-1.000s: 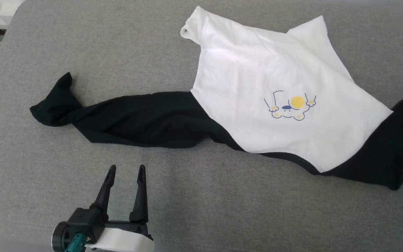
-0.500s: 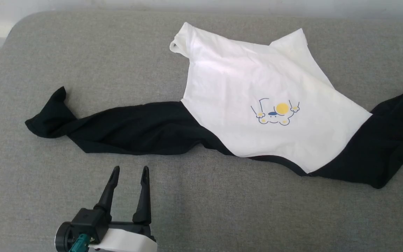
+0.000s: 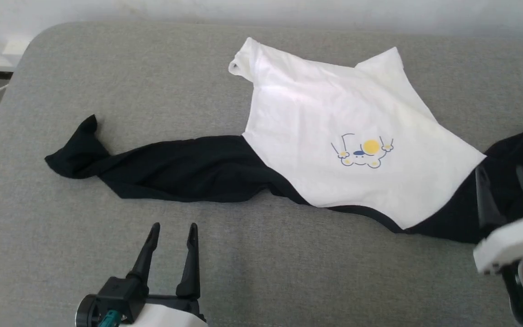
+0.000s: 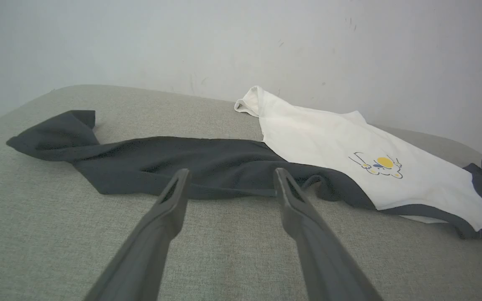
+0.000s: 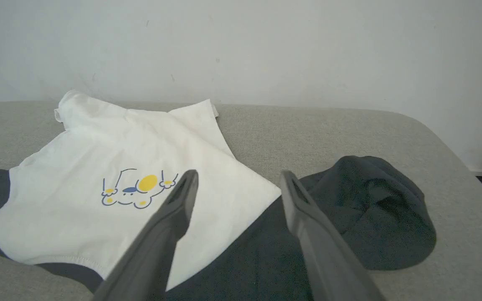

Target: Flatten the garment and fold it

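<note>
Garment [image 3: 334, 118] lies crosswise ahead of both | right gripper [image 3: 500, 170] spread, above its right end, nearer | left gripper [image 3: 173, 225] spread, just short

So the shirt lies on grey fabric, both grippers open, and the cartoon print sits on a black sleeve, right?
No: the cartoon print sits on the white body of the garment, not a black sleeve, as the head view shows. Rest stands.

From the head: steeply down over the bench [image 3: 243, 263]. From both wrists: low, close, facing the wall [image 4: 224, 42]. Shared by all: the chest print [image 3: 362, 152] of the garment [image 3: 325, 104].
</note>
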Tool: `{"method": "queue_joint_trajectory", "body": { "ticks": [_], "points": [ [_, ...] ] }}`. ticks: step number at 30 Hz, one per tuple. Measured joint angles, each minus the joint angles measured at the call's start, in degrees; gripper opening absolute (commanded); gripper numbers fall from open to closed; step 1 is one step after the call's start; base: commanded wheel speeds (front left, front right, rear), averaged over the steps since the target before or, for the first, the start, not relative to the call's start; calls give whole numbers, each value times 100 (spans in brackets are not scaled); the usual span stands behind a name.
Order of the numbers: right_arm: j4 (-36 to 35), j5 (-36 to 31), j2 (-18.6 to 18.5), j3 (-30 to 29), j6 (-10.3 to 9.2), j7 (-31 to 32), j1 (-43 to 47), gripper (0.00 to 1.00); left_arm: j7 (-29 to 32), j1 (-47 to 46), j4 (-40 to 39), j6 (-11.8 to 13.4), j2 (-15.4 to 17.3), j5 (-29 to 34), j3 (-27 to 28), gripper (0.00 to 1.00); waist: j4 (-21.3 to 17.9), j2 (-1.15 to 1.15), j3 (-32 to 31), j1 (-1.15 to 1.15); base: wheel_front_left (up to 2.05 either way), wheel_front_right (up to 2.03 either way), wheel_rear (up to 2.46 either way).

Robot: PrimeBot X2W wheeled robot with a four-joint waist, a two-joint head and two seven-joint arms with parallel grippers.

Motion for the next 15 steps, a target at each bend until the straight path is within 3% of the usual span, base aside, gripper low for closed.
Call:
{"method": "queue_joint_trajectory", "body": {
  "ticks": [7, 15],
  "points": [
    [256, 64, -488, 268, 0, 1209, -1338, 100, 0, -15, 19, 9, 0, -54, -215, 100, 259, 0, 108, 1, 0, 0, 0],
    [1580, 257, -834, 610, 0, 2986, -2513, 100, 0, -193, -37, 13, 0, -114, -402, 100, 509, 0, 462, 1, 0, 0, 0]
  ]
}}
